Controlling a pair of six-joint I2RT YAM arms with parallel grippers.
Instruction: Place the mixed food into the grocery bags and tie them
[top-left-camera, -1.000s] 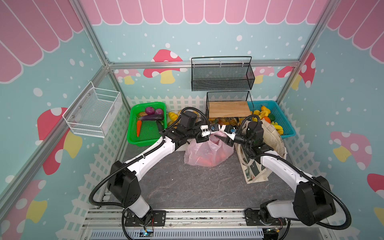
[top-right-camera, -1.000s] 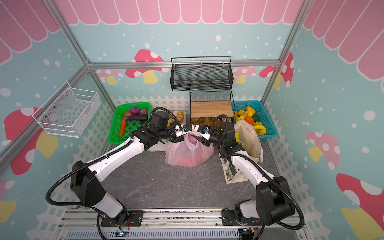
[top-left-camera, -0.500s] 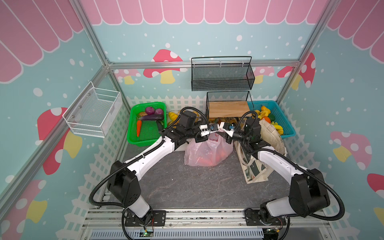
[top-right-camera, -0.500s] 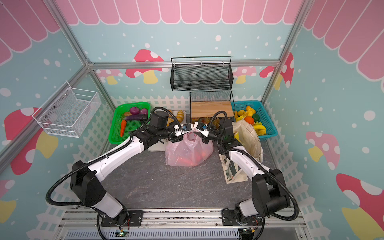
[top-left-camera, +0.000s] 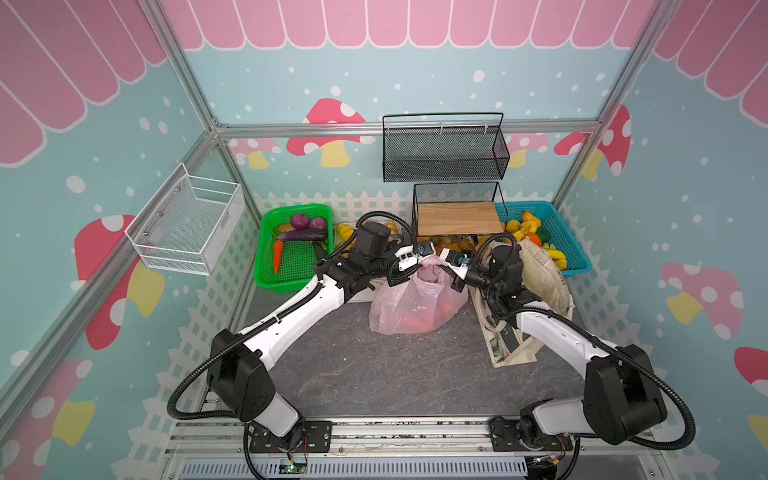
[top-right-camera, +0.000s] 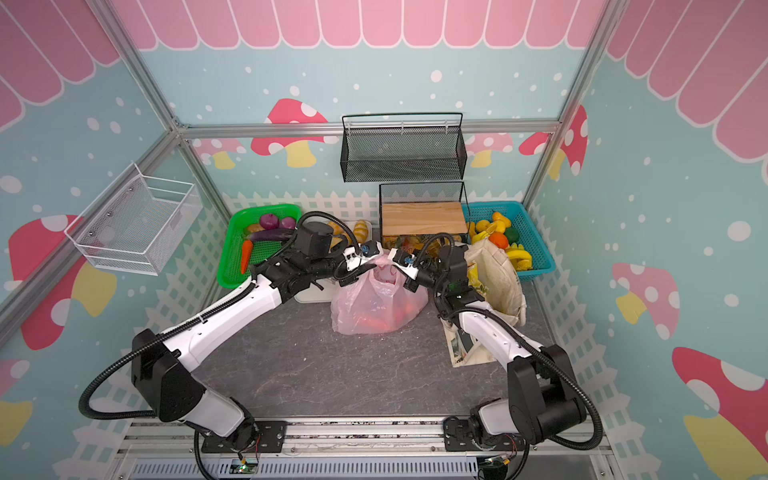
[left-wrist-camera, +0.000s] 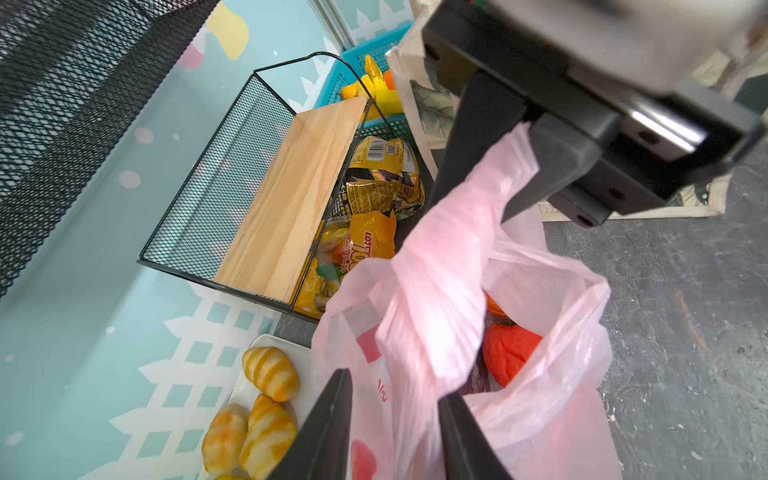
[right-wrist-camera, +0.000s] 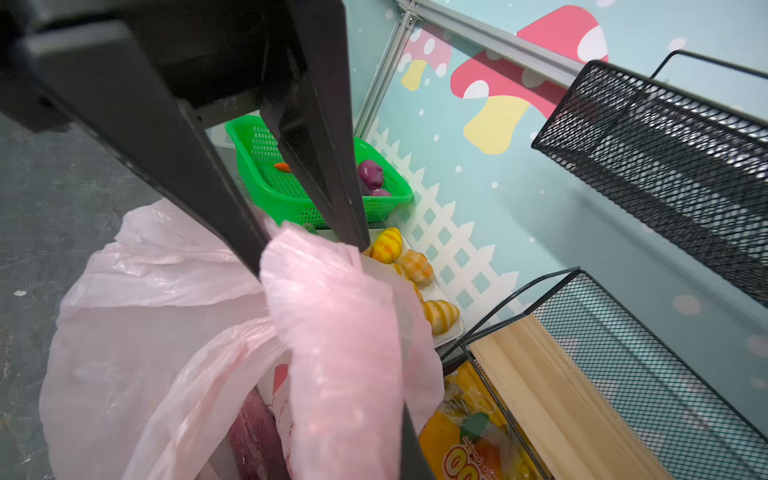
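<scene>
Closing in from its side, the right gripper has come over the mouth of the pink plastic bag and clamped down, while the left gripper has given up its pinch and eased partway open. The two meet nose to nose just above the bag, which stands on the counter between the arms, just beside the canvas tote.

In the left wrist view, the right gripper's fingers are shut on the upper end of a twisted handle strip, and the film bunches where they pinch it. The left gripper's own fingers stand apart with the same strip running loose between them, so that gripper holds nothing.

This reads as a handover: the strip has passed from left to right, which belongs to the tying step rather than to loading. The bag's mouth gapes enough to show a red-orange ribbed toy pumpkin and a dark purple vegetable inside. The bag seems filled, but no knot shows. The left gripper now looks free to take the other handle or to grip again further along.

A carrot lies unbagged in the green basket at the back, and a yellow-green snack packet sits in the tote's mouth.
</scene>
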